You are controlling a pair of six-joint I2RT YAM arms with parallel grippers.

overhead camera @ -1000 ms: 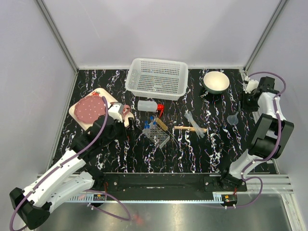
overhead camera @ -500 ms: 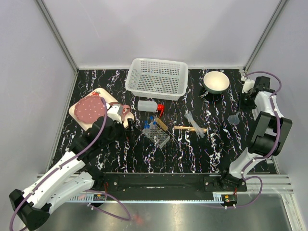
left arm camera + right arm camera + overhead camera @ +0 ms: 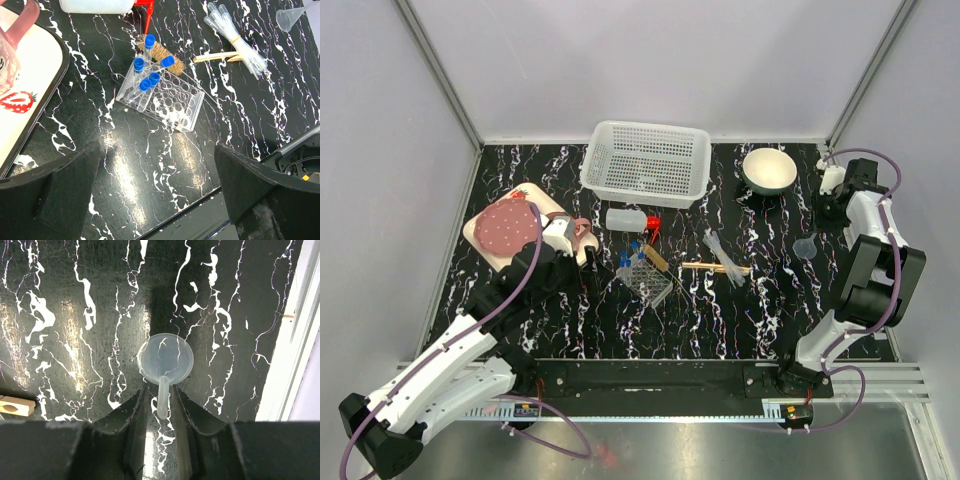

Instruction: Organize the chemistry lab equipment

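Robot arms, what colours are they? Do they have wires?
The left arm and right arm have white tube segments with chunky black joints. A thin purple cable loops along each. The left gripper and right gripper have black fingers.

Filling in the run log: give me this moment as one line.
left gripper: open, empty, near tube rack | right gripper: slightly open over funnel | funnel: resting on table

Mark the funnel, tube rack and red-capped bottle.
funnel (image 3: 165,359), right wrist view, on its cone.
tube rack (image 3: 172,102), left wrist view, on its holed top.
red-capped bottle (image 3: 624,219), top external view, on its body.
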